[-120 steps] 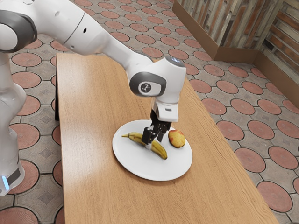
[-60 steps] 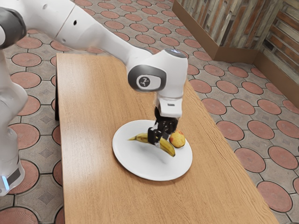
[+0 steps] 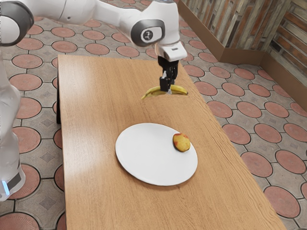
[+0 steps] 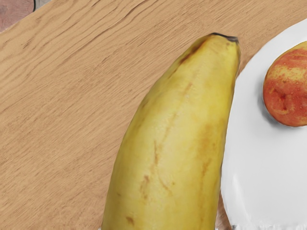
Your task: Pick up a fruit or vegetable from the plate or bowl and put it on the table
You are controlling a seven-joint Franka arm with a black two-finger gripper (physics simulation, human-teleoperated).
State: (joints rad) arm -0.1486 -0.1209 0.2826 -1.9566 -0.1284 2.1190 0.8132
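Observation:
My gripper [image 3: 166, 88] is high over the table, shut on the middle of the yellow banana [image 3: 179, 89], in the exterior view. The banana hangs clear of the plate, its two ends sticking out on either side of the fingers. The white plate [image 3: 148, 160] lies on the wooden table [image 3: 96, 120]. In the wrist view the banana [image 4: 168, 143] looms large just under my hand, beside the plate [image 4: 259, 167].
A red and yellow fruit [image 3: 181, 143] rests on the plate near its rim, and the same fruit [image 4: 290, 86] shows in the wrist view. Tiled floor [image 3: 259, 134] surrounds the table, with a panelled wall [image 3: 240, 24] beyond.
The banana has left the plate in my gripper, rising and moving toward the exterior view's top. It has also swung round a little. The red and yellow fruit stays on the plate.

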